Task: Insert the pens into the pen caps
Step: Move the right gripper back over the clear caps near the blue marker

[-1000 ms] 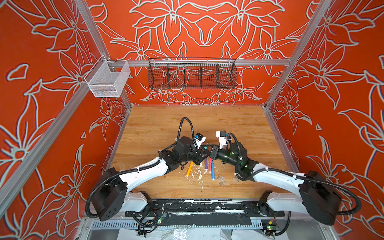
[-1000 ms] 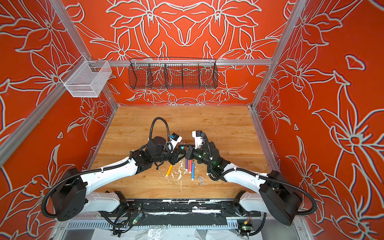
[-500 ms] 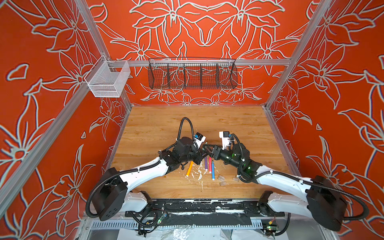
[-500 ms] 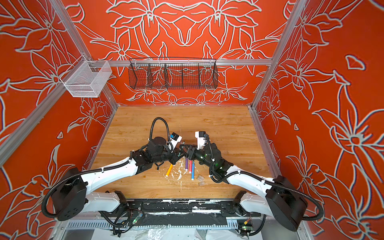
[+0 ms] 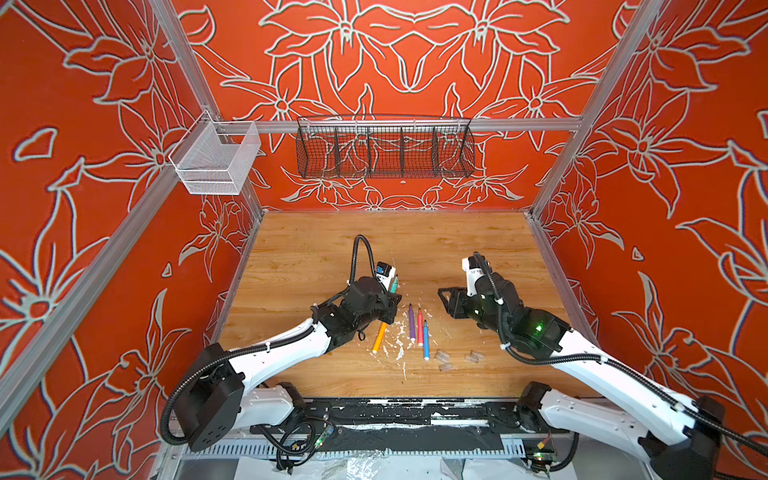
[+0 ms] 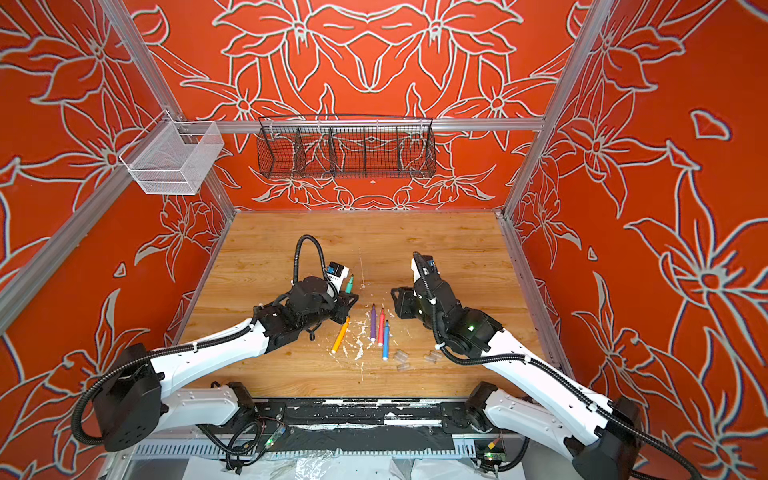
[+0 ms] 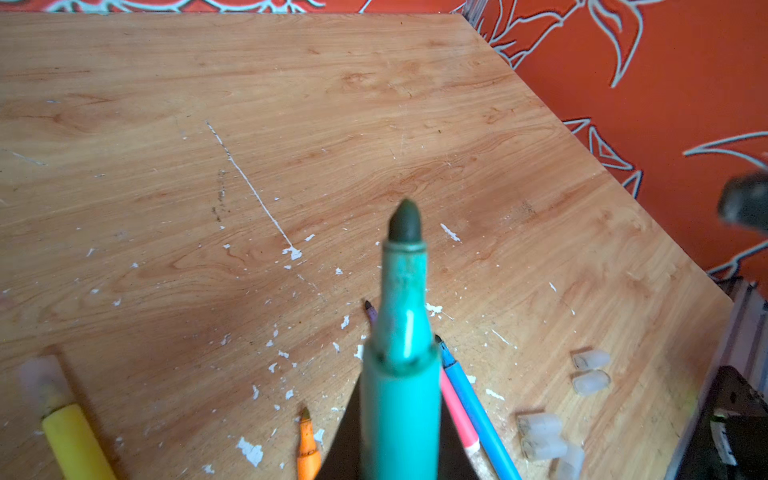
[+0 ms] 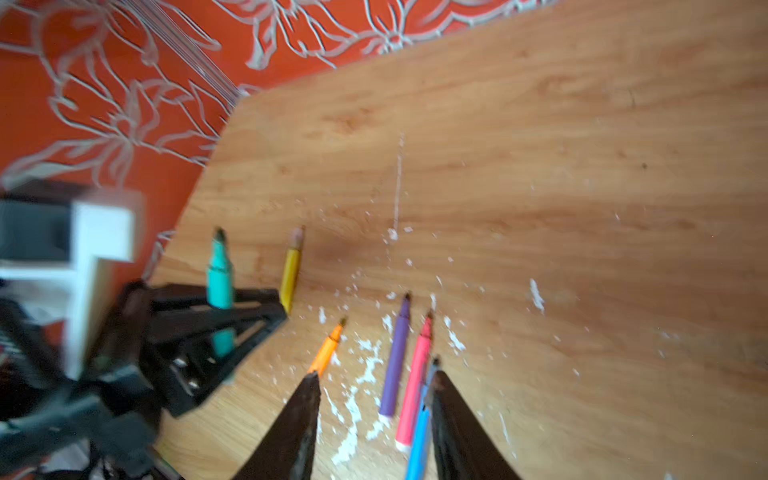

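Observation:
My left gripper [image 5: 392, 297] [image 6: 349, 297] is shut on the green pen [image 5: 393, 284] [image 6: 349, 284] [image 7: 401, 374], whose bare dark tip points up and away. The right gripper [image 5: 444, 301] [image 6: 395, 301] [image 8: 374, 376] hangs open and empty to the right of the pens. Orange [image 5: 379, 337], purple [image 5: 412, 322], pink-red [image 5: 420, 328] and blue [image 5: 425, 340] pens lie on the table. A yellow pen [image 8: 291, 274] [image 7: 70, 440] with a clear cap on its tip lies beside the left gripper. Several loose pen caps [image 5: 442, 355] [image 7: 590, 370] lie near the front right.
White paint flecks [image 5: 399, 340] litter the wooden table [image 5: 332, 241] around the pens. A black wire basket [image 5: 384, 149] hangs on the back wall and a white mesh bin [image 5: 216, 162] at the left rail. Orange walls close three sides.
The right gripper has opened and drawn back to the right, away from the left gripper. The left gripper has moved a little to the left and turned, still holding the green pen.

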Controlling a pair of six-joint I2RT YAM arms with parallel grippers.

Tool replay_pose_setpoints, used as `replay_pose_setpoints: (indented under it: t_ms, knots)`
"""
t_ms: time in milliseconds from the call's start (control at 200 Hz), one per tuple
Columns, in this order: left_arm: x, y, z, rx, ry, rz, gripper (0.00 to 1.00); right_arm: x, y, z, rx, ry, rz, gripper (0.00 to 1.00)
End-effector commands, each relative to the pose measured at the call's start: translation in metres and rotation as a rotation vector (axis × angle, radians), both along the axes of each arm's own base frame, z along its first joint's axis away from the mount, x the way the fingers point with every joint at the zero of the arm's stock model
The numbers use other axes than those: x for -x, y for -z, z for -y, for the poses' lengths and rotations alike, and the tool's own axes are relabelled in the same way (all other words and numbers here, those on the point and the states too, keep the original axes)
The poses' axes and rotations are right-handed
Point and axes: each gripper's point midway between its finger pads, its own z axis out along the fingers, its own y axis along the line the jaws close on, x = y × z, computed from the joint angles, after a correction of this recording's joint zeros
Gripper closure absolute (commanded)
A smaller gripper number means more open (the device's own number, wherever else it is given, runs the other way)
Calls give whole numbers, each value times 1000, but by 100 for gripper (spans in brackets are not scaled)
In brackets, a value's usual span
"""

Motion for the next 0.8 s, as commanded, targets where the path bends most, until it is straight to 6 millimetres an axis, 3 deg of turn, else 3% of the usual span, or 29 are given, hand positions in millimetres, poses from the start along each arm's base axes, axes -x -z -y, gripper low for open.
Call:
replay_pose_setpoints:
  t_ms: [0, 210, 380, 796]
  knots:
    - [-2, -3, -10, -2, -52, 8, 100, 30, 54, 32, 256, -31, -182, 57]
    - [0, -6, -12, 2, -53, 16, 100, 48, 92, 29, 354, -96, -283, 59]
    - [-1, -5, -12, -1, -54, 15, 100, 48, 108, 31, 415, -106, -311, 61]
    - [-1, -4, -12, -2, -52, 12, 100, 68, 146, 9, 423, -191, -395, 64]
